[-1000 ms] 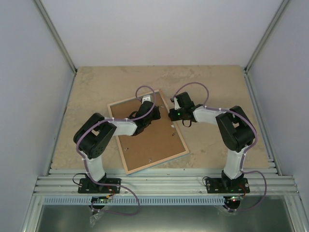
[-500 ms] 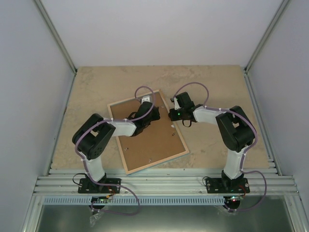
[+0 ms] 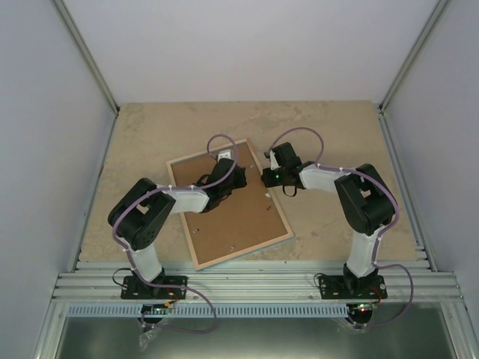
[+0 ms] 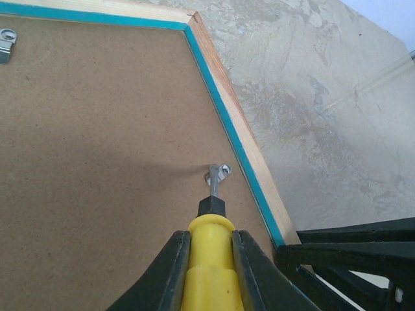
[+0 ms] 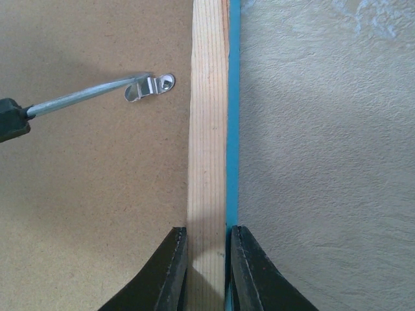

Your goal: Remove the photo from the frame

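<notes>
Left arm elbow: lower and farther left than a second ago, nearer the table edge.
Left gripper: drawn back a touch over the brown backing board, toward near left.

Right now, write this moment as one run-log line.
left gripper: shut on yellow-handled screwdriver, tip at metal clip | right gripper: shut on frame rim | backing board: in frame | photo: hidden

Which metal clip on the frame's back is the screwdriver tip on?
The clip beside the frame edge that the right hand pinches. The other clip, by the far edge, has nothing touching it.
</notes>
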